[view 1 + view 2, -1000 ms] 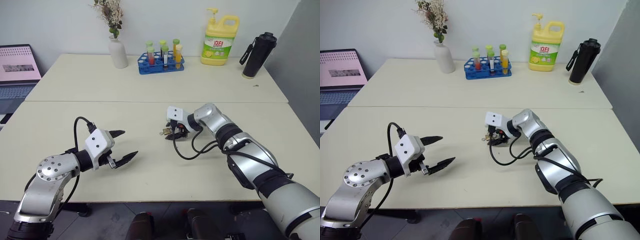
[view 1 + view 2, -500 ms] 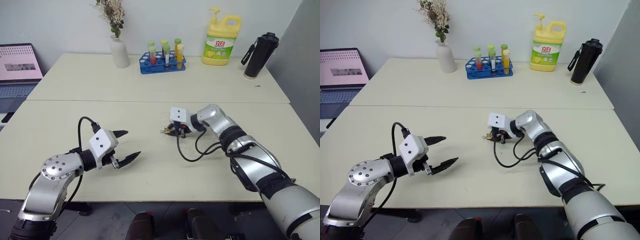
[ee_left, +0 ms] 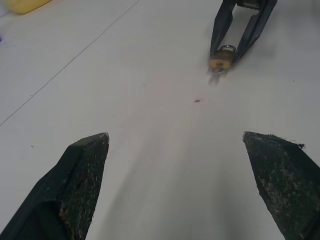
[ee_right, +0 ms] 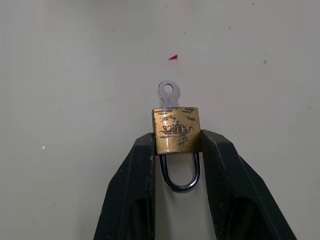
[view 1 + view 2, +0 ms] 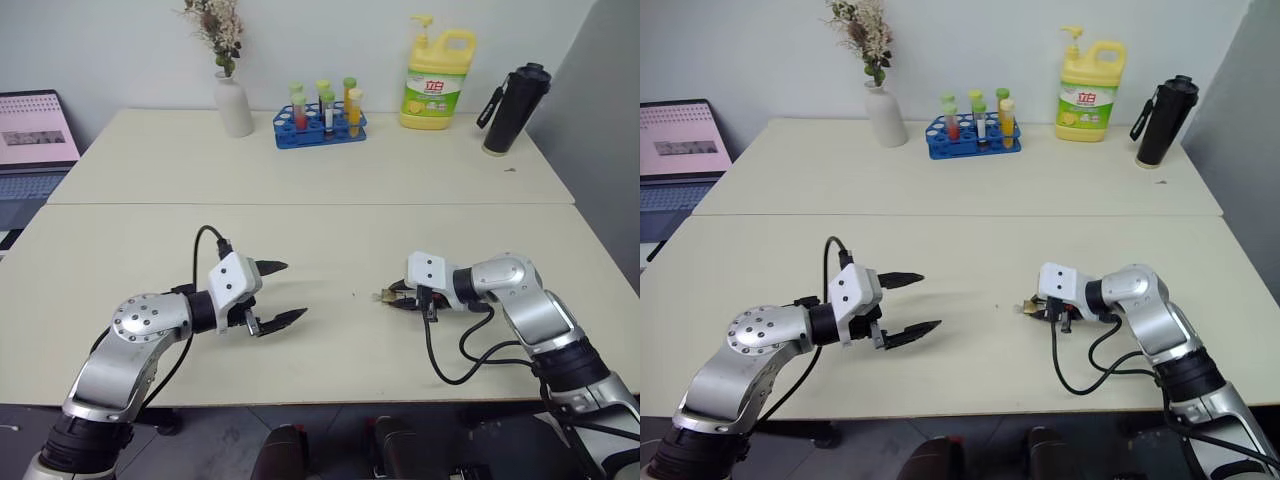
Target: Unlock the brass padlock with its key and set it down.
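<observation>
My arms are brushed silver metal, built of rounded segments with black bands at the joints. My left arm's elbow housing is a round disc ringed with small dark screw holes. Each wrist carries a boxy white block, and a black cable loops out from behind it: a short arc over the left wrist, a long curling loop beneath the right forearm. My left gripper [image 5: 275, 294] has two black, tapered, pointed fingers [image 3: 80, 190] whose tips look scuffed and speckled. My right gripper [image 4: 177, 145] has the same two black fingers, smooth and slightly glossy.
</observation>
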Available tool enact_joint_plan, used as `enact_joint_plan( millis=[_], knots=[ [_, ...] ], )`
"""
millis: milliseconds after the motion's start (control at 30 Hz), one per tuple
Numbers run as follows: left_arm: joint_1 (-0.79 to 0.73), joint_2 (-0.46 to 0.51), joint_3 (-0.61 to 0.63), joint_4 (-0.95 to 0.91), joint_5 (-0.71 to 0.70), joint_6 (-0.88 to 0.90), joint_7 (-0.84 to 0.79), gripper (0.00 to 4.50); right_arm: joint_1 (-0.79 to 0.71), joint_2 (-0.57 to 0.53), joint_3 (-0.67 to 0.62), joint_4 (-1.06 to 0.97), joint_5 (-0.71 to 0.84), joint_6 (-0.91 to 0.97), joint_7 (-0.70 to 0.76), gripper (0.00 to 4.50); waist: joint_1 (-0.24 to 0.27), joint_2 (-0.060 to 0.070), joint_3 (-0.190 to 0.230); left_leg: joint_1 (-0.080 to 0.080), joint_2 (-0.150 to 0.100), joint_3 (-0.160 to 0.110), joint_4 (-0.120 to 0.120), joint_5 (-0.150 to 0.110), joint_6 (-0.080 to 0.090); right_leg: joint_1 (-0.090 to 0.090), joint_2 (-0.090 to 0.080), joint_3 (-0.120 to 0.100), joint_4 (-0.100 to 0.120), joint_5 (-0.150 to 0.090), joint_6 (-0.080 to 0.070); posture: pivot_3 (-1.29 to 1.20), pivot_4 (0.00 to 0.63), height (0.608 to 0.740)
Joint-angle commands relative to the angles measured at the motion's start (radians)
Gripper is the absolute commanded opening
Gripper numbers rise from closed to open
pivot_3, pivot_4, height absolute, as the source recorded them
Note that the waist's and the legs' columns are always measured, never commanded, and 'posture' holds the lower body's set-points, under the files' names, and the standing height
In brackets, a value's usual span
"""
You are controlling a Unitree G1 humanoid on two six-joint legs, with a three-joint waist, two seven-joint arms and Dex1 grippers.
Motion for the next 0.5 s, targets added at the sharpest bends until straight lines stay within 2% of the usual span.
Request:
enact_joint_plan(
  millis=[33,67,300,400,500],
  knots=[
    [0.002,0.003,-0.018,-0.034,-0.018,0.0,-0.03,4.5,0.0,-0.012,0.011,-0.056,0.003,0.018,-0.022,0.91,-0.001,0.0,0.0,0.0,0.0,0.0,0.0,0.0,0.0,0.0,0.0,0.0,0.0,0.0,0.0,0.0,0.15,0.74],
    [0.003,0.004,-0.026,-0.037,-0.02,0.001,-0.039,4.5,0.003,-0.015,0.02,-0.053,0.002,0.017,-0.022,0.91,0.001,0.0,0.0,0.0,0.0,-0.001,0.0,0.0,0.0,0.0,0.001,0.0,0.0,0.0,0.0,0.0,0.15,0.74],
    [0.002,0.0,-0.038,-0.038,-0.015,0.0,-0.047,4.5,0.015,-0.035,0.043,-0.047,0.006,0.018,-0.044,3.26,0.009,0.0,0.0,-0.001,-0.001,-0.001,0.001,0.0,0.0,0.0,0.001,0.0,-0.001,0.0,0.0,0.0,0.15,0.74],
    [0.014,-0.001,-0.047,-0.053,-0.021,0.005,-0.051,4.5,0.036,-0.05,0.009,-0.126,0.054,0.068,-0.039,4.34,0.01,0.0,0.0,-0.001,-0.001,-0.001,0.001,0.0,0.0,0.0,0.001,0.0,-0.001,0.0,0.0,0.0,0.15,0.74],
    [0.028,0.008,-0.051,-0.077,-0.045,0.026,-0.071,4.5,0.049,-0.067,-0.053,-0.205,0.141,0.149,-0.023,4.45,0.01,0.0,0.0,-0.001,0.0,-0.001,0.0,0.0,0.0,0.0,0.001,0.0,-0.001,0.0,0.0,0.0,0.15,0.74]
  ],
)
